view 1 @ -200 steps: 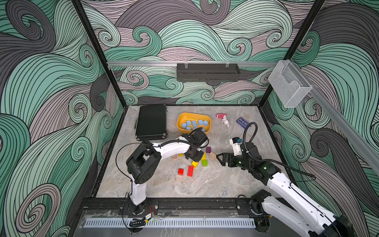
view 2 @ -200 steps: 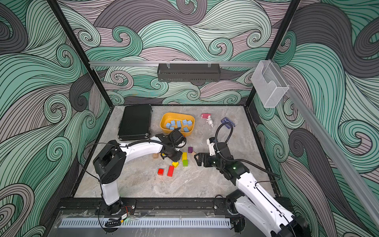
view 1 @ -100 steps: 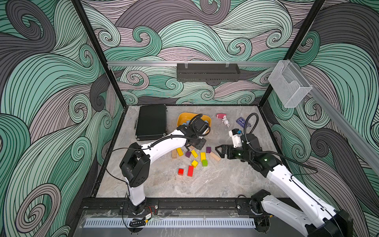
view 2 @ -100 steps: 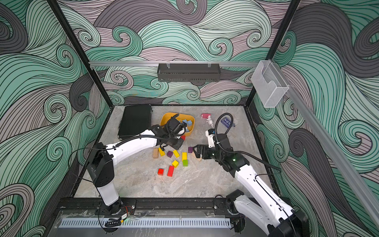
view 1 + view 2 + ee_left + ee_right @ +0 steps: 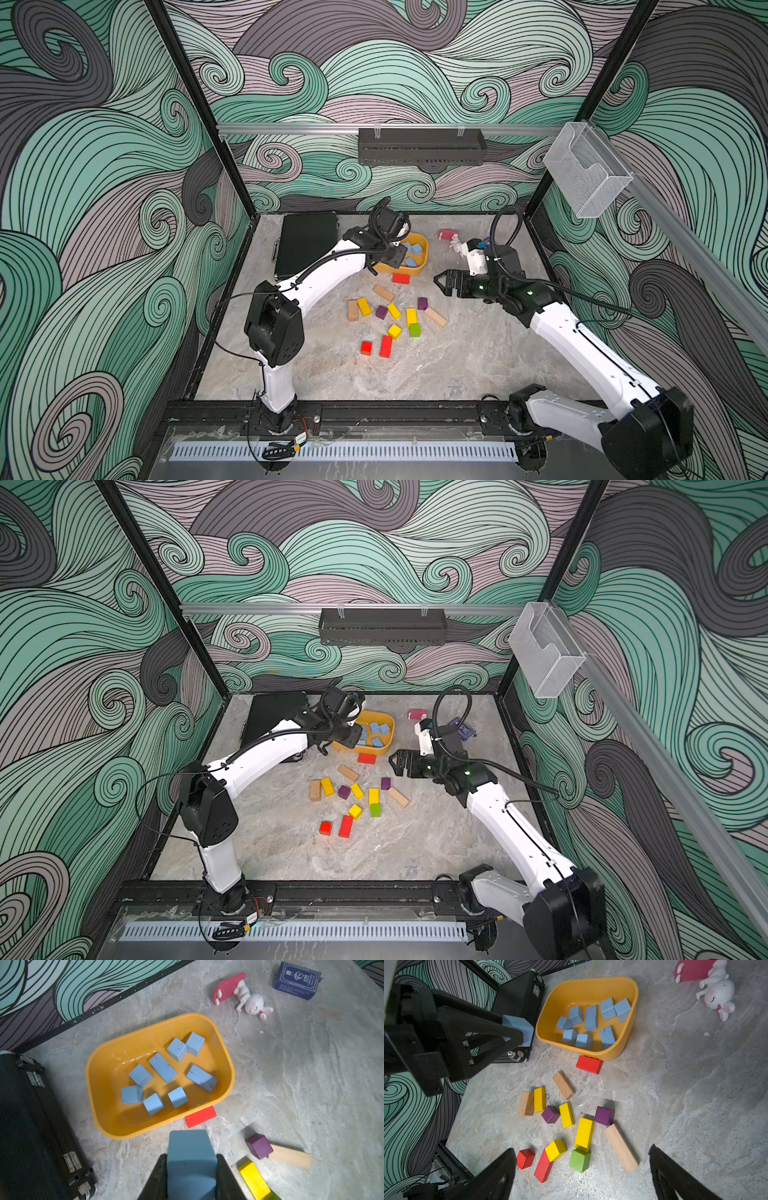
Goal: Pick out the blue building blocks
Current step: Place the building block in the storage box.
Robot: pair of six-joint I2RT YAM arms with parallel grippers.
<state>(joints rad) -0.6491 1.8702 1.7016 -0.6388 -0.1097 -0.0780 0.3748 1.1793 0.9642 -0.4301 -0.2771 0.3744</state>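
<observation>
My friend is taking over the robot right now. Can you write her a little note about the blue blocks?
Left gripper: shut on one blue block, held beside the yellow tub, not yet in it.
Right gripper: open and empty, near the loose blocks.
Done: eight blue blocks lie in the tub.
Left: drop the held block in. No other blue one shows on the table; only red, yellow, purple, green and wooden ones.

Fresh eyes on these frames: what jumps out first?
The yellow tub at the back holds eight light-blue blocks. Beside it, the left gripper is shut on another blue block. In the middle lies a scatter of red, yellow, purple, green and wood blocks, with the right gripper open beside it.
</observation>
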